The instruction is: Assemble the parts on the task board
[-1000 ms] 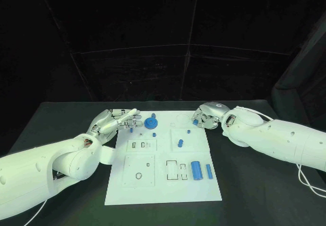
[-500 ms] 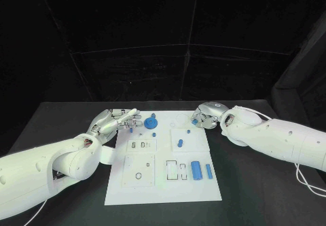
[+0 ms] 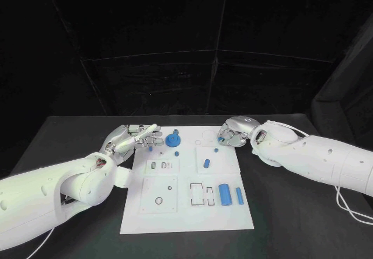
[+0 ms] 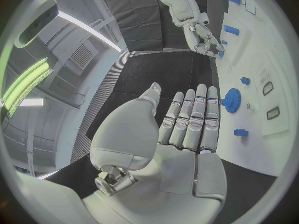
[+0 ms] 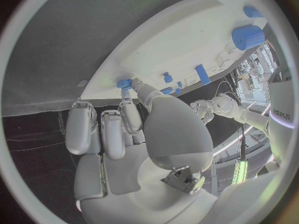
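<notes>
Since a second ago the right hand has drifted slightly left, toward the middle of the task board, while the left hand has barely changed and the loose parts lie where they lay.

Two white arms reach in over a black table toward the white task board between them. On the board, nearest the robot, a large blue cylinder lies beside a thinner blue bar, their long axes running away from the robot, well apart from both hands.

Near the far edge, the left hand hovers at the board's left side, fingers extended side by side and holding nothing. A round blue gear lies just beyond its fingertips, toward the board's middle; a small blue block lies beside the fingers, slightly nearer the robot. The left hand is the nearer one to both.

The right hand's fingers are curled in at the board's far right corner. In the right wrist view, the fingertips meet a small blue peg at the board's edge; it appears pinched, though the contact is tiny. A small blue pin lies on the board nearer the robot than those fingers.
</notes>
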Controlling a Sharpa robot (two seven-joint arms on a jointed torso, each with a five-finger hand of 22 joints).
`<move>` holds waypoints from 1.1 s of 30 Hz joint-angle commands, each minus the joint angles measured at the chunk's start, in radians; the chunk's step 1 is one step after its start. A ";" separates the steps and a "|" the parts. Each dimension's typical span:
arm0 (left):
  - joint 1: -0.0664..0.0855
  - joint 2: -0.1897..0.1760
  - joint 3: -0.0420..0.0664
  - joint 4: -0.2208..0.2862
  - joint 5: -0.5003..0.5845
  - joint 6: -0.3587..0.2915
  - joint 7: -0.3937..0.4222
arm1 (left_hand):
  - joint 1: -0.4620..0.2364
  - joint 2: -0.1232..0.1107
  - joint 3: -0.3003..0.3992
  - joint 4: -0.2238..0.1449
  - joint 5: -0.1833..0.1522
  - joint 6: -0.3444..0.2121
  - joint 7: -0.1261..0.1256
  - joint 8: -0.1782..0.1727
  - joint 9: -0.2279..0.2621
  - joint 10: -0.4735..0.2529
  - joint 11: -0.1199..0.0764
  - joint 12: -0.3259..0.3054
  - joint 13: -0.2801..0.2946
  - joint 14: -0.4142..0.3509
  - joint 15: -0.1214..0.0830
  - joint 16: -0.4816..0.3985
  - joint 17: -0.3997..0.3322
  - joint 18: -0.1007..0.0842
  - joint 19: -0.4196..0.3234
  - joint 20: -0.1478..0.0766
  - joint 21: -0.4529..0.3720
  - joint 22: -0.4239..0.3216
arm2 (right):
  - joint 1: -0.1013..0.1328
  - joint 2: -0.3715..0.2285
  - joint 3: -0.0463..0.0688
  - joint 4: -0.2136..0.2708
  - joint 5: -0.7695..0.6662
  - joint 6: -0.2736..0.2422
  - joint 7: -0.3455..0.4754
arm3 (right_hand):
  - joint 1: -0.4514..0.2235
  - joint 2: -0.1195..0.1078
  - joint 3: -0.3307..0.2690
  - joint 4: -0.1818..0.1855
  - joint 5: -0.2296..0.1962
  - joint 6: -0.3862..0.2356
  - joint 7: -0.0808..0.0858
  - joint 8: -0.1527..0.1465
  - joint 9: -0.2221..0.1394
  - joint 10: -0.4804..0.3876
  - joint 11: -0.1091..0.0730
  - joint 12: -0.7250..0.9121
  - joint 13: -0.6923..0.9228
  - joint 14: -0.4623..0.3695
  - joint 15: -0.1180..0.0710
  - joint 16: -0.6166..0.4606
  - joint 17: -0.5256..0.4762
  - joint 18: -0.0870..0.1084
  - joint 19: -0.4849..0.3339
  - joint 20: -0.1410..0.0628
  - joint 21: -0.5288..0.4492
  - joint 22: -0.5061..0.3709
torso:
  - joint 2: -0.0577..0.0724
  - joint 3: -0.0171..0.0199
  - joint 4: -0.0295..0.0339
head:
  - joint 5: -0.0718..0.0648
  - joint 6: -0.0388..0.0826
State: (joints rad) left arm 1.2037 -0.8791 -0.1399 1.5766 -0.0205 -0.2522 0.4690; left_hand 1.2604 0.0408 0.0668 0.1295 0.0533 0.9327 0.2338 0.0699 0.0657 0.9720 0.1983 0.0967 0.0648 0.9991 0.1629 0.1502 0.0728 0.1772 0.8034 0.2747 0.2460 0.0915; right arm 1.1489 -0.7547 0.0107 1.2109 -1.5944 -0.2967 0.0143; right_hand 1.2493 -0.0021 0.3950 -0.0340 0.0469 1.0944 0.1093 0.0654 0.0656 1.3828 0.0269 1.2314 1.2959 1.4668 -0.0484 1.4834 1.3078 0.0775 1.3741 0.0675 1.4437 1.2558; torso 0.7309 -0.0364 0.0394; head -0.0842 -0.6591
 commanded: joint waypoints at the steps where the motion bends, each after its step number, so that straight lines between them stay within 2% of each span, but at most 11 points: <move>1: 0.001 0.000 0.001 0.003 -0.001 0.009 -0.003 | 0.000 0.008 0.001 -0.006 0.005 0.005 0.021 -0.004 -0.001 0.005 0.003 -0.005 -0.001 0.005 -0.002 -0.003 -0.001 0.006 0.007 -0.002 -0.004 -0.001 | -0.001 0.002 -0.001 -0.002 -0.001 0.014 0.009 | -0.005 0.010 0.000 0.009 0.001 0.004 -0.003 0.002 0.002 -0.001 -0.003 0.004 0.000 0.068 0.005 -0.002 0.094 -0.010 0.004 0.001 -0.007 0.000 | -0.001 0.0003 0.0011 | -0.002 0.001; 8: 0.001 0.000 0.001 0.003 -0.001 0.008 -0.004 | 0.000 0.009 0.001 -0.006 0.005 0.003 0.022 -0.005 -0.001 0.004 0.004 -0.006 -0.002 0.004 -0.001 -0.004 -0.002 0.006 0.007 -0.001 -0.004 -0.002 | -0.001 0.006 -0.001 -0.005 0.000 0.003 0.013 | -0.008 0.025 0.010 0.025 0.001 -0.001 -0.003 0.000 0.001 -0.003 -0.003 0.003 0.000 0.069 0.004 -0.001 0.096 -0.010 0.005 0.000 -0.007 0.001 | 0.000 0.0002 0.0001 | -0.001 -0.001; 20: 0.001 0.000 0.001 0.003 -0.001 0.008 -0.005 | -0.001 0.010 0.000 -0.007 0.005 0.003 0.023 -0.005 -0.001 0.003 0.004 -0.007 -0.002 0.004 -0.001 -0.005 -0.002 0.006 0.006 -0.001 -0.004 -0.002 | -0.001 0.006 -0.001 -0.007 0.003 -0.001 0.018 | -0.005 0.037 0.028 0.043 0.001 -0.020 0.002 -0.004 -0.001 -0.008 0.001 -0.001 -0.002 0.069 0.007 0.001 0.100 -0.010 0.004 0.001 -0.008 0.000 | 0.000 0.0004 -0.0003 | -0.002 -0.002; 27: 0.001 0.000 0.001 0.002 -0.001 0.009 -0.007 | -0.002 0.010 0.000 -0.007 0.004 0.002 0.024 -0.006 -0.001 0.002 0.005 -0.008 -0.002 0.003 0.000 -0.006 -0.002 0.006 0.006 -0.001 -0.005 -0.002 | -0.001 0.003 -0.001 -0.008 0.007 -0.004 0.020 | -0.022 0.051 0.050 0.084 0.001 -0.034 0.007 -0.003 -0.001 -0.003 0.006 0.012 0.008 0.070 0.011 0.002 0.102 -0.010 0.004 0.005 -0.008 0.000 | 0.000 0.0003 -0.0006 | -0.003 -0.002; 33: 0.001 -0.001 0.001 0.001 -0.001 0.009 -0.008 | -0.003 0.011 -0.001 -0.006 0.005 0.001 0.024 -0.006 -0.001 0.002 0.006 -0.008 -0.002 0.003 0.000 -0.006 -0.002 0.006 0.006 -0.001 -0.005 -0.003 | -0.001 0.002 -0.001 -0.008 0.011 -0.004 0.021 | -0.026 0.051 0.059 0.097 0.001 -0.038 0.008 -0.003 -0.001 -0.003 0.007 0.014 0.010 0.070 0.012 0.002 0.103 -0.010 0.005 0.006 -0.008 0.001 | 0.000 0.0004 -0.0008 | -0.004 -0.003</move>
State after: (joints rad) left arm 1.2037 -0.8797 -0.1399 1.5763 -0.0205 -0.2523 0.4612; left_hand 1.2570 0.0442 0.0668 0.1296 0.0533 0.9328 0.2338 0.0699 0.0657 0.9720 0.1983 0.0929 0.0639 0.9991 0.1628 0.1503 0.0721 0.1772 0.8035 0.2746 0.2460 0.0896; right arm 1.1480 -0.7521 0.0100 1.2027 -1.5873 -0.2999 0.0285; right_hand 1.2207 0.0608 0.4548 0.0561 0.0448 1.0664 0.1180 0.0668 0.0622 1.3790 0.0306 1.2397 1.3049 1.4669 -0.0409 1.4836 1.3075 0.0774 1.3777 0.0711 1.4399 1.2558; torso 0.7305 -0.0361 0.0386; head -0.0879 -0.6609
